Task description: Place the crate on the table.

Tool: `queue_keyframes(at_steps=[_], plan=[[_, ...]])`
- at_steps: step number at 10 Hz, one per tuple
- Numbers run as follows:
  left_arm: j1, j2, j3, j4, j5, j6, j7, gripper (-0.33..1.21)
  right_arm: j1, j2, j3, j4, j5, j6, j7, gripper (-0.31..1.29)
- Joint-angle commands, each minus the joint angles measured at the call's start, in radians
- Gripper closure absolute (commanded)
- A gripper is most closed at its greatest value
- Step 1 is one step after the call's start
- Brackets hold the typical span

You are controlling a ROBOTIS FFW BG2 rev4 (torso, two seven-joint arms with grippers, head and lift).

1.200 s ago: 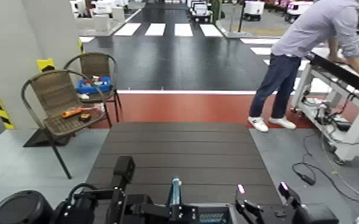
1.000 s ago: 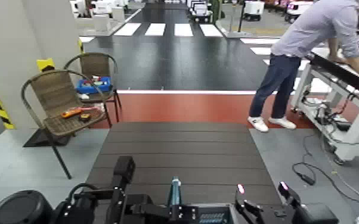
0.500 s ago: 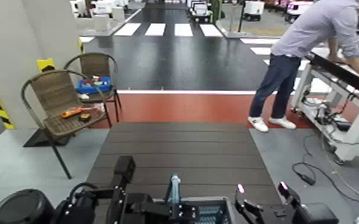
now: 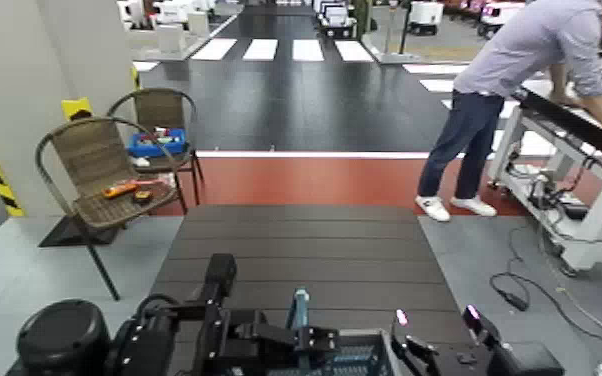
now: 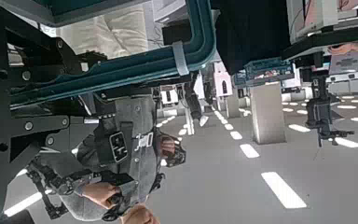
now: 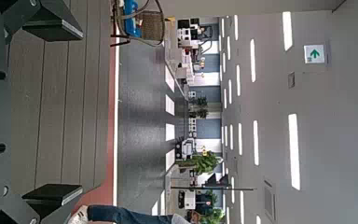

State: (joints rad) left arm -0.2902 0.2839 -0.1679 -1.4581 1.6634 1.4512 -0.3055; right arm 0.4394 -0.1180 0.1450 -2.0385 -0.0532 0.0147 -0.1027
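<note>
Crate (image 4: 350, 355) still at table (image 4: 305, 250) near edge; not yet set down. Left gripper (image 4: 300, 340) apparently clenched on crate handle; right gripper (image 4: 435, 350) grip state cannot be told.

The dark slatted tabletop (image 4: 300, 250) fills the middle. At its near edge the crate (image 4: 340, 357) shows its lattice side and its teal handle (image 4: 299, 312) standing upright. The left gripper (image 4: 310, 340) is on the crate's handle. The right gripper (image 4: 433, 330) is at the crate's other end. Two wicker chairs (image 4: 95, 170) stand to the left. A person (image 4: 525, 80) bends over a white workbench (image 4: 585, 150) on the right.
</note>
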Motion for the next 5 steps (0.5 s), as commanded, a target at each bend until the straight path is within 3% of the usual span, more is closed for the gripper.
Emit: queue_keyframes(at_steps=[1, 5], plan=[[-0.067, 0.0, -0.056, 0.015, -0.32, -0.103, -0.29, 1.19, -0.002, 0.0, 0.002, 0.003, -0.002, -0.001, 0.0, 0.15], [-0.195, -0.003, -0.16, 0.128, -0.542, -0.206, -0.509, 1.19, -0.011, -0.002, 0.007, 0.007, -0.007, -0.001, 0.0, 0.15]])
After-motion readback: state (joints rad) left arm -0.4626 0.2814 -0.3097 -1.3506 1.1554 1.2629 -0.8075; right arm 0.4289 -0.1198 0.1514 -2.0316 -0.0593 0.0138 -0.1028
